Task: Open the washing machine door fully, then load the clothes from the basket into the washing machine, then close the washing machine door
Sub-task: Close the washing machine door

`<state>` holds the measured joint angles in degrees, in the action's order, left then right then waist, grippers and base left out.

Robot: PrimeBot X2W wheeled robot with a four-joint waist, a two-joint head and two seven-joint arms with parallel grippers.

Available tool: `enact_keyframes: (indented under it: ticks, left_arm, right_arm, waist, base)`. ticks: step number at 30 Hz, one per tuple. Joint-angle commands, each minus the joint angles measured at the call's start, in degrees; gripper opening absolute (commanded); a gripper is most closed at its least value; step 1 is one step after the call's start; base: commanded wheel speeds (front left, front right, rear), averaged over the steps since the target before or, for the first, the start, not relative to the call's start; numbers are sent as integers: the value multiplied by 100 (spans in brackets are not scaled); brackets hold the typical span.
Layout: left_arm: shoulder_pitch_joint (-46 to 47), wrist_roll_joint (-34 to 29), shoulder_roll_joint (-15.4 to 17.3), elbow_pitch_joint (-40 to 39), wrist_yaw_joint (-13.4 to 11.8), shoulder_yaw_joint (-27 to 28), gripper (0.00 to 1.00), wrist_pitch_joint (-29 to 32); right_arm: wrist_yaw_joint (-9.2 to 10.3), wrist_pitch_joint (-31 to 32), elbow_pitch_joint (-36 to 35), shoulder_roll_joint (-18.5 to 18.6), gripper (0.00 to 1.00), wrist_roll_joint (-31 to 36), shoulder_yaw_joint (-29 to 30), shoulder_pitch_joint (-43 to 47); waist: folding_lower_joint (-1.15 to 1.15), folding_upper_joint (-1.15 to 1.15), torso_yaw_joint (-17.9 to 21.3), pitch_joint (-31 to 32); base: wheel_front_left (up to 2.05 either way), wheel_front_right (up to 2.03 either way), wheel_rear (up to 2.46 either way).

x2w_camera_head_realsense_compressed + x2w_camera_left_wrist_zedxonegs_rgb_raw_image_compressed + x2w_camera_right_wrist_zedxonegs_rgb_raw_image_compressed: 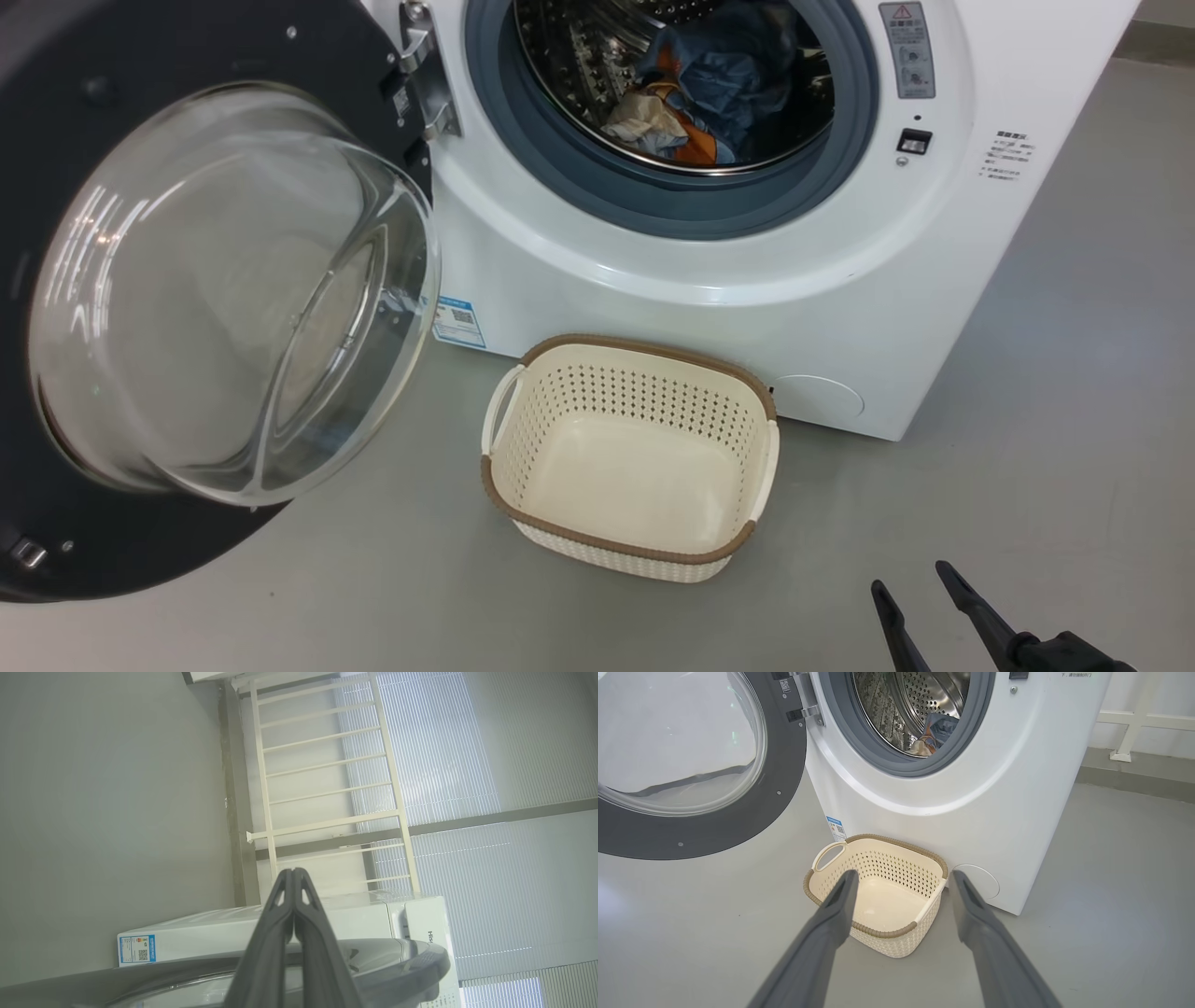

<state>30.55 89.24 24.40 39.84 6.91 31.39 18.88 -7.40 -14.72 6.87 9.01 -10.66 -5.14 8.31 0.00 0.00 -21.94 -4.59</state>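
Washing machine door (224, 289) swung wide open, 9 o'clock in head view, glass bowl bulging outward. Washing machine (747, 308) at 12 o'clock. Clothes (719, 84) lie inside drum, blue with orange and white patches. Basket (644, 348) empty, upright on grey floor (1027, 420) at 6 o'clock, just before machine front. Right gripper (909, 576) at 5 o'clock, fingers spread, gripping nothing, apart from basket. Left gripper (294, 871) fingers pressed together, gripping nothing, door rim behind them.

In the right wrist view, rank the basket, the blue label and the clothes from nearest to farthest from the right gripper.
1. basket, on the floor just beyond the open right gripper.
2. blue label, behind the basket, low on the washing machine front.
3. clothes, farthest, up inside the drum.
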Motion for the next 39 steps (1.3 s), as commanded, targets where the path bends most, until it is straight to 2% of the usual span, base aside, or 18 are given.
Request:
enact_keyframes:
  ticks: [1, 8, 14, 21, 25, 33, 39]
  left_arm:
    - [42, 37, 393, -170, 56, 70, 0, 106]
    - [-62, 169, 392, -232, 57, -118, 0, 779]
    - [-342, 370, 346, -454, 58, -341, 0, 1718]
    - [-699, 532, 220, -909, 58, -361, 0, 2235]
    - [-808, 651, 94, -1255, 58, -367, 0, 2469]
    - [-1211, 932, -366, -2458, 58, -504, 0, 3092]
    - [-1549, 968, -774, -3427, 58, -859, 0, 3483]
  right_arm:
    - [-9, -28, -136, 77, 100, 4, -161, -64]
    - [-9, -28, -143, 66, 100, 7, -156, -101]
    - [-9, -28, -147, 72, 100, 21, -124, -112]
    - [-9, -28, -160, 44, 100, 36, -96, -102]
    - [-9, -28, -164, 19, 100, 40, -68, -83]
    - [-9, -28, -166, -90, 100, 48, -64, -130]
    - [-9, -28, -154, -209, 100, 33, -60, -158]
  waist:
    - [0, 0, 31, 9]
    - [0, 0, 46, -29]
    - [0, 0, 5, -49]
    - [0, 0, -45, -30]
    - [0, 0, -96, -32]
    - [0, 0, -135, -11]
    - [0, 0, -94, 0]
  base:
    - [0, 0, 0]
    - [0, 0, 0]
    - [0, 0, 0]
    - [0, 0, 0]
    - [0, 0, 0]
    - [0, 0, 0]
    - [0, 0, 0]
